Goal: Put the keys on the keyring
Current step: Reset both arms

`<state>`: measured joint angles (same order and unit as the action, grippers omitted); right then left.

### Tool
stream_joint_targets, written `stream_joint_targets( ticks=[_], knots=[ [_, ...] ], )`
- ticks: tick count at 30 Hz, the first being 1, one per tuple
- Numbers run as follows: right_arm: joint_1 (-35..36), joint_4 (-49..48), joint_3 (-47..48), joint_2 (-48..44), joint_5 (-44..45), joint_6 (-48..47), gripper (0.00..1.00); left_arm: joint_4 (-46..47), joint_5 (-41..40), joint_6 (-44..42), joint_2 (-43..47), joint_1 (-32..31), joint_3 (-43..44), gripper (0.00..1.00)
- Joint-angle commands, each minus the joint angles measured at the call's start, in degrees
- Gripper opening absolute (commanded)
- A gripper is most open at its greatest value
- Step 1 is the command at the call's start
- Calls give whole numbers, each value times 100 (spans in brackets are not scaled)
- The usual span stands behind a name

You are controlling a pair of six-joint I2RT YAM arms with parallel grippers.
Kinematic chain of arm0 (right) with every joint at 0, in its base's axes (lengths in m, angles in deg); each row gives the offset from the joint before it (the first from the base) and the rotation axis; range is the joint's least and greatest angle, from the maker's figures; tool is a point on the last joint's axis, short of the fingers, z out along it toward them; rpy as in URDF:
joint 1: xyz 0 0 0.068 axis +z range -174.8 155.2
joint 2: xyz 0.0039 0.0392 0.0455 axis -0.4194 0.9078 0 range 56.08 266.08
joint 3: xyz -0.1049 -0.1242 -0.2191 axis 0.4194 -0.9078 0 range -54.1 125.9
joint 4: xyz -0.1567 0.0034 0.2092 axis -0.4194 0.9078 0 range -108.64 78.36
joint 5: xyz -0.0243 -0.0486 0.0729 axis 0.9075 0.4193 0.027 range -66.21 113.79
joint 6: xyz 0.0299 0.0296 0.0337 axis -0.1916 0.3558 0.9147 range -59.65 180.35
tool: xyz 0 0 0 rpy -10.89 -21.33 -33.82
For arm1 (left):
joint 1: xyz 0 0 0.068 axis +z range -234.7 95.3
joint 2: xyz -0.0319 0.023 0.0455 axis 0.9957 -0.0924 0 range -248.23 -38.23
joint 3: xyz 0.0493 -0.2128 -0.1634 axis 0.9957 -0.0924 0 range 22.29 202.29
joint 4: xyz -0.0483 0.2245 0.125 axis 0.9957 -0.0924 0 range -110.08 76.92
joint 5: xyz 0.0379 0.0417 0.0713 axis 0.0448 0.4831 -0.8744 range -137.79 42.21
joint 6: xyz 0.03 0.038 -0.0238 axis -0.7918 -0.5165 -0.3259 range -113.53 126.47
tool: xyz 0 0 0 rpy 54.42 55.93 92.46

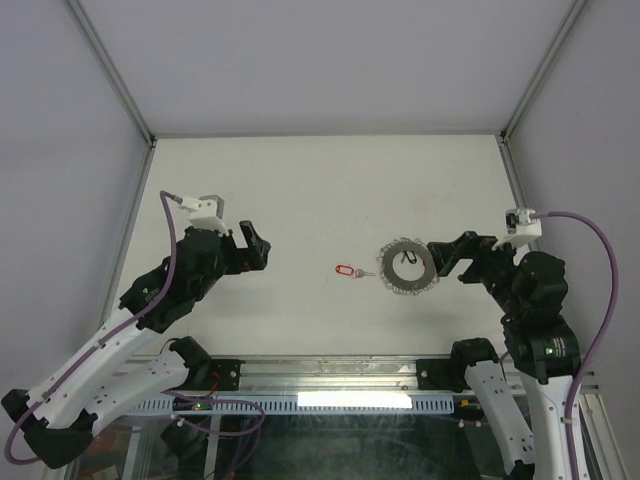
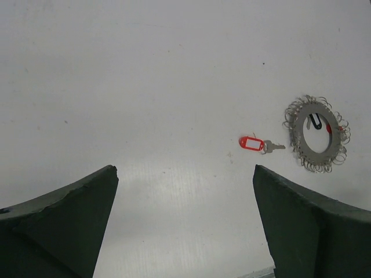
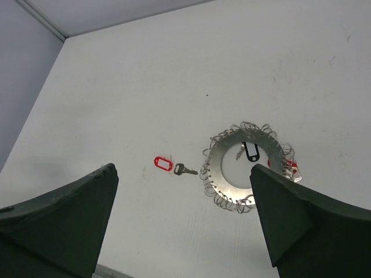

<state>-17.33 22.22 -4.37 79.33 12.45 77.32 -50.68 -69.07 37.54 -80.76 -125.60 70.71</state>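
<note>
1. A white tabletop is closed in by pale grey walls on the left, far and right sides.
2. The keyring, a flat grey metal ring fringed with small wire loops, lies flat on the tabletop, right of centre.
3. A red-tagged key lies loose just left of the keyring and apart from it. Its silver blade points toward the ring and its tag points away.
4. A black-tagged key sits inside the ring's wide hole, close to the far rim. Whether it hangs on a loop cannot be told.
5. A second red tag shows at the ring's right rim, among the wire loops.
6. The left pincer hovers over the left part of the tabletop, well apart from the keys. Its jaws are spread wide with nothing between them.
7. The right pincer hangs just beside the right edge of the keyring. Its jaws are also spread wide and hold nothing.
</note>
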Motion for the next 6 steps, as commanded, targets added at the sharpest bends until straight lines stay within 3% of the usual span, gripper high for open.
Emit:
stream_joint_targets(
  ticks=[1,6],
  knots=[
    [-23,119,-15,-92,19,-120,100,95,-426,113,399,-22,-185,99],
    [-24,169,42,-117,5,-131,100,95,-505,-52,554,-18,-245,99]
  ],
)
